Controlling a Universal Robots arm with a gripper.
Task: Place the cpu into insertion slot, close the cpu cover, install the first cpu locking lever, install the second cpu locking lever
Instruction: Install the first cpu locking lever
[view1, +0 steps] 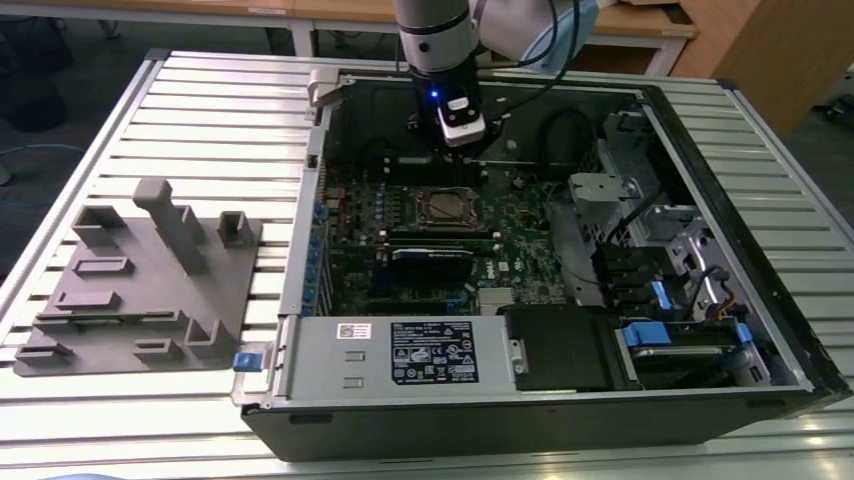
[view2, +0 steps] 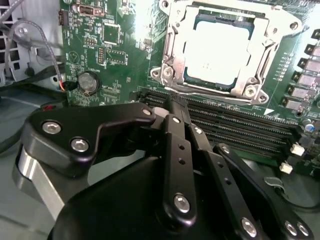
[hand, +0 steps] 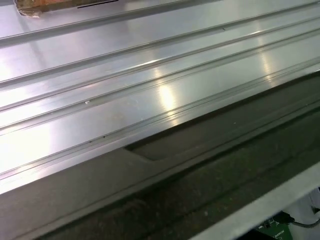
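A ribbed metal bench in a workshop with wooden furniture behind it.
The silvery slatted bench (view1: 200, 120) catches bright glare from overhead light. Beyond its far edge stand light wooden tables (view1: 200, 12) and a wooden cabinet (view1: 774, 45) over a dark grey floor (view1: 80, 60).

Even bright light, glare on cpu (view2: 216, 47), slatted table (hand: 150, 65)

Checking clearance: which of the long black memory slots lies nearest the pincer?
In the second wrist view, the innermost slot, closest to the cpu, is nearest the pincer's tips; the other slots lie farther from the socket.
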